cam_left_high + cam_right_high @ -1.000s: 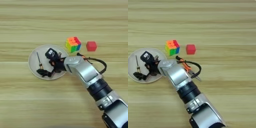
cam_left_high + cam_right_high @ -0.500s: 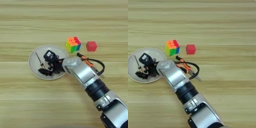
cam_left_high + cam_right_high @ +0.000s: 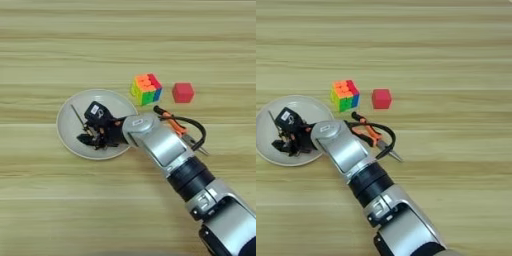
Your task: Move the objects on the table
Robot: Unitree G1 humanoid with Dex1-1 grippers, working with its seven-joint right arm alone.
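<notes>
Gripper: the right gripper [image 3: 95,134] sits over the round pale grey plate [image 3: 70,107], low inside its rim. Its black fingers are a dark cluster there, and I cannot tell whether they are apart or together.
Screwdriver: a thin shaft [image 3: 77,114] slants up and left from the fingers inside the plate; the handle is hidden in the dark cluster, and whether it is gripped cannot be told.
Arm: the silver forearm [image 3: 160,145] runs from the bottom right corner up to the plate's right rim.
Pliers: the orange-and-black pliers [image 3: 177,129] lie on the table [image 3: 60,45] just right of the forearm, tips pointing down-right, partly under a black cable.
Puzzle cube: the multicoloured cube [image 3: 146,89] stands just above and right of the plate, apart from it.
Red cube: the small red cube [image 3: 183,92] stands near the puzzle cube's right side, not touching.
View difference: the left eye view shows the whole plate; the right eye view cuts its left rim but shows more table to the right.
Open room: bare wood across the far quarter, the right side and the lower left.
</notes>
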